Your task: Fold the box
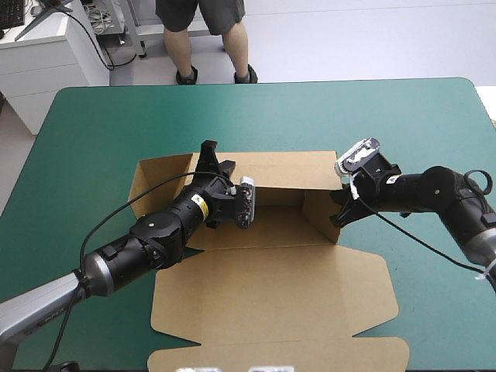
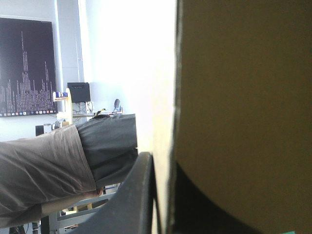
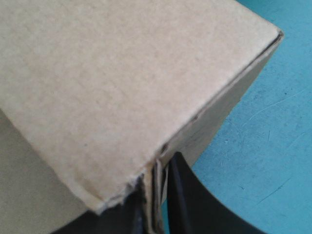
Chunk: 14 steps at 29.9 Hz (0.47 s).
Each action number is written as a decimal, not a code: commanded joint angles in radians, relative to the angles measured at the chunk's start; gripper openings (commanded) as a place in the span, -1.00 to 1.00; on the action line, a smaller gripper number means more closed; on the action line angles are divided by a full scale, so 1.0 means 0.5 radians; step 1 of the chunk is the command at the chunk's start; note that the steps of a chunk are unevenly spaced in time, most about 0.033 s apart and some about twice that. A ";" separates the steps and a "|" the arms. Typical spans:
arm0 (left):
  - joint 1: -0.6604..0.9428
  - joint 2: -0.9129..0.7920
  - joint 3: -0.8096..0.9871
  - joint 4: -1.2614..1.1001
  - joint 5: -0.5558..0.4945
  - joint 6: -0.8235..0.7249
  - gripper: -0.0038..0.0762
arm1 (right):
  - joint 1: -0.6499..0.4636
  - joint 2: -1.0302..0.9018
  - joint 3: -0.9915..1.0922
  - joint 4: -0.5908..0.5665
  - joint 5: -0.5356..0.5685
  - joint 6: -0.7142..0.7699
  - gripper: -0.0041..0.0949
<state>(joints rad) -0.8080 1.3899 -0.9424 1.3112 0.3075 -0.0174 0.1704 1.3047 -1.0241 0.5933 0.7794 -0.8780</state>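
While the brown box [image 1: 271, 287] sits on the teal-green worktop [image 1: 93, 132] with its walls raised and its lid flat, the left pincer [image 1: 217, 157] is clamped on the rear wall, the board's edge between its black fingers [image 2: 139, 195]. The right pincer [image 1: 338, 208] is clamped on the side wall's corner, with bare worktop just beside it.

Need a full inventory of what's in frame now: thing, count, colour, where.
box: 1, brown, middle of the table; far and right walls raised, lid flat toward the near edge
table: 1, teal-green cover, under the box
left gripper: 1, black fingers, shut on the box's far wall
right gripper: 1, black fingers, shut on the box's right wall at its far corner
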 commanded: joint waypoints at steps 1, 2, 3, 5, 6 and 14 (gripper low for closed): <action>-0.023 -0.029 -0.038 -0.047 -0.119 -0.085 -0.90 | 0.015 -0.008 -0.002 0.098 0.128 -0.033 -0.93; -0.028 -0.029 -0.061 -0.047 -0.119 -0.129 -0.83 | 0.015 -0.008 -0.002 0.081 0.068 0.014 -0.93; -0.034 -0.032 -0.086 -0.047 -0.110 -0.178 -0.73 | 0.015 -0.008 -0.002 0.059 -0.004 0.061 -0.92; -0.059 -0.050 -0.132 -0.047 -0.107 -0.275 -0.44 | 0.015 -0.008 -0.002 0.033 -0.137 0.134 -0.91; -0.084 -0.062 -0.153 -0.047 -0.102 -0.312 -0.24 | 0.015 -0.008 -0.002 0.013 -0.217 0.183 -0.91; -0.375 -0.157 -0.186 -0.047 0.164 -0.337 0.56 | 0.015 -0.008 -0.006 -0.250 -0.524 0.621 -0.92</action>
<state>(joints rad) -0.9462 1.3594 -0.9991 1.2802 0.3256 -0.1701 0.1769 1.3106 -1.0113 0.5110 0.5728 -0.6334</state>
